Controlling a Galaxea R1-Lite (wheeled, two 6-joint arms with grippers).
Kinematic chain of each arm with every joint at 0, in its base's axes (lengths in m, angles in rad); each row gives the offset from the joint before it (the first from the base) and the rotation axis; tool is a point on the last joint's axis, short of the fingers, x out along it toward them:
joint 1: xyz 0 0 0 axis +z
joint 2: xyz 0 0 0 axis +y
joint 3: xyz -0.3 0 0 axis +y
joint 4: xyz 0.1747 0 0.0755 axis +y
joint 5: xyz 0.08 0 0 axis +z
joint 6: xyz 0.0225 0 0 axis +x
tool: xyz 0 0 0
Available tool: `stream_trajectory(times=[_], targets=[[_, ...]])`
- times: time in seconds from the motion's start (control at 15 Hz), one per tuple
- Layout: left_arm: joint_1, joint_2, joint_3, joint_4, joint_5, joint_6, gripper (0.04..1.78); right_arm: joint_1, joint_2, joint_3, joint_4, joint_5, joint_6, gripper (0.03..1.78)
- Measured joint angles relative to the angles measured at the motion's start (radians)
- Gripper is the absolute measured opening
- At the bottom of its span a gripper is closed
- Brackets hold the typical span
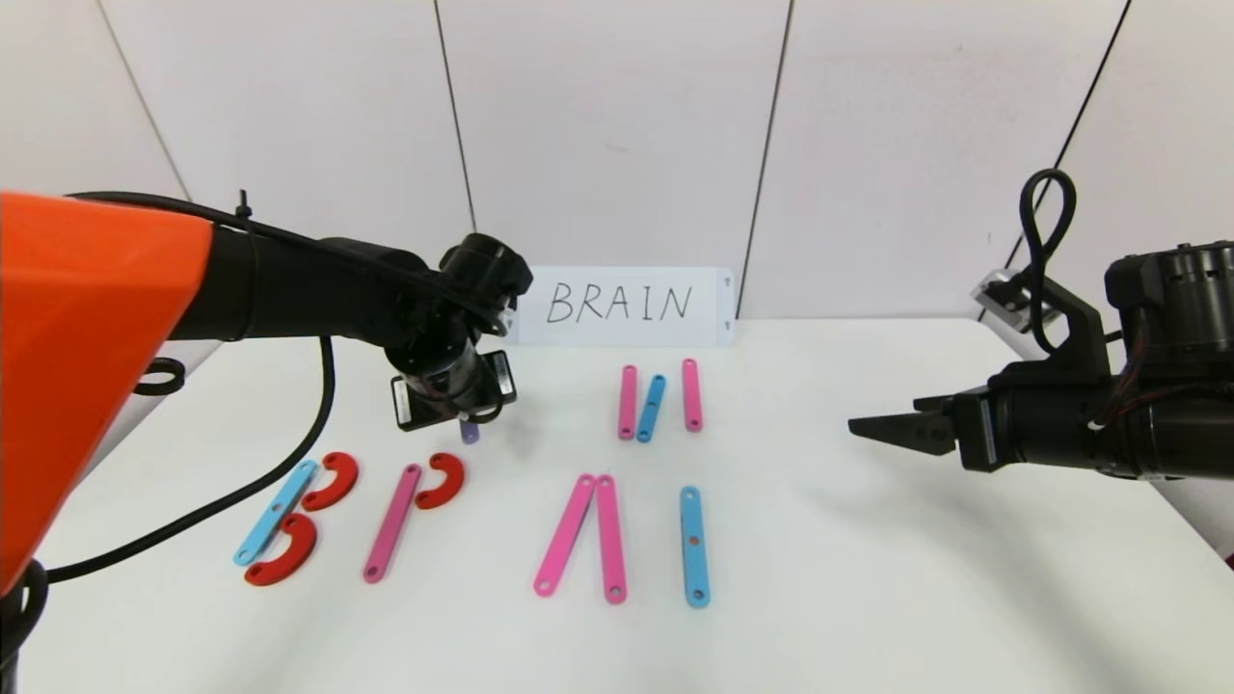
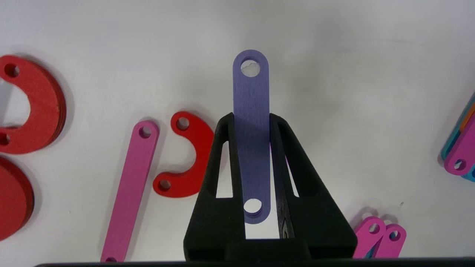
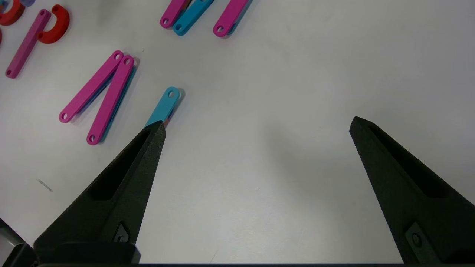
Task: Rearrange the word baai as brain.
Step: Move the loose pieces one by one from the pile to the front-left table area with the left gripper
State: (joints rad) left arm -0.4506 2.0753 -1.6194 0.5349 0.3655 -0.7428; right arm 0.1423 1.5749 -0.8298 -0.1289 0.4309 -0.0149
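A: Where is the left gripper point(image 2: 252, 122)?

B: It hangs over the white table point(image 1: 868, 578), just behind the second letter, with its two fingers point(image 2: 226, 155) clamped on the long narrow edges of a short purple bar point(image 2: 251, 126). One holed end of the bar sticks out past the fingertips.

A: And the letters themselves?

B: At the robot's left, a light blue bar point(image 1: 276, 511) with two red half-rings point(image 1: 331, 481) beside it makes a B. Next to it a pink bar point(image 1: 392, 521) has one red half-ring point(image 1: 442, 480) touching its far end, like a P. Then two long pink bars point(image 1: 567, 533) meet at their far ends in a narrow upside-down V, and a blue bar point(image 1: 694, 545) lies alone to their right as an I.

A: Anything farther back?

B: Three shorter bars, pink point(image 1: 628, 402), blue point(image 1: 652, 408) and pink point(image 1: 691, 393), lie close together in front of a card reading BRAIN point(image 1: 622, 304), which leans against the wall.

A: The right arm?

B: The right gripper point(image 3: 256, 126) is held above the table's right side, well apart from all the pieces, its jaws spread wide with nothing between them
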Motion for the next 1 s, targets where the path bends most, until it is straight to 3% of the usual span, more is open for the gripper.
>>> stream_trajectory(times=[0.47, 1.0], targets=[[-0.031, -0.085, 0.182, -0.018, 0.059, -0.141, 0.27, 0.000, -0.004, 0.001, 0.000, 0.003, 0.000, 1.74], [-0.069, -0.120, 0.320, -0.020, 0.060, -0.284, 0.27, 0.006, -0.002, 0.006, 0.000, 0.000, 0.000, 1.74]])
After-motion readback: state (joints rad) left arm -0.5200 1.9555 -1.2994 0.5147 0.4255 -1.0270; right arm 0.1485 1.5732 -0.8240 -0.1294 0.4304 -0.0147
